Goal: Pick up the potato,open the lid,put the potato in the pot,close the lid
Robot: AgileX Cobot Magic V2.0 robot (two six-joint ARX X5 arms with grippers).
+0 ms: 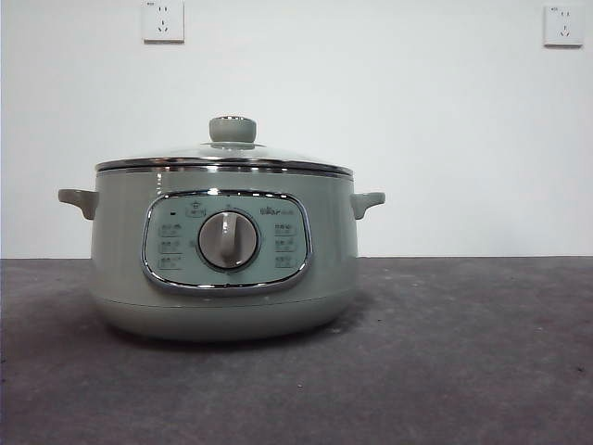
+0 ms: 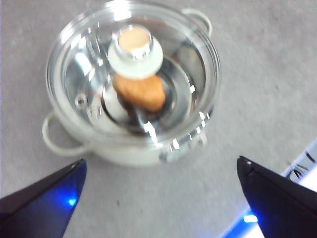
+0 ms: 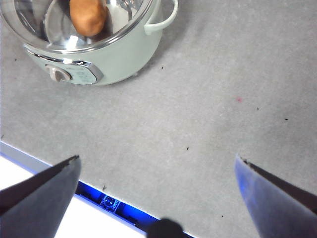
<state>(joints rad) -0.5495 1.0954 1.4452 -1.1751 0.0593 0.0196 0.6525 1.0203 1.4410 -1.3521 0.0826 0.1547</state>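
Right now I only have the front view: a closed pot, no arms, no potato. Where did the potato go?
Observer: The potato lies inside the pot, visible through the glass lid in the left wrist view.
Operator: Is the lid seated?
Observer: Yes, it sits on the rim, with its knob above the potato.
Operator: Where are the grippers?
Observer: The left gripper hangs on the near side of the pot, open and empty. The right gripper is off to one side over bare table, also open.
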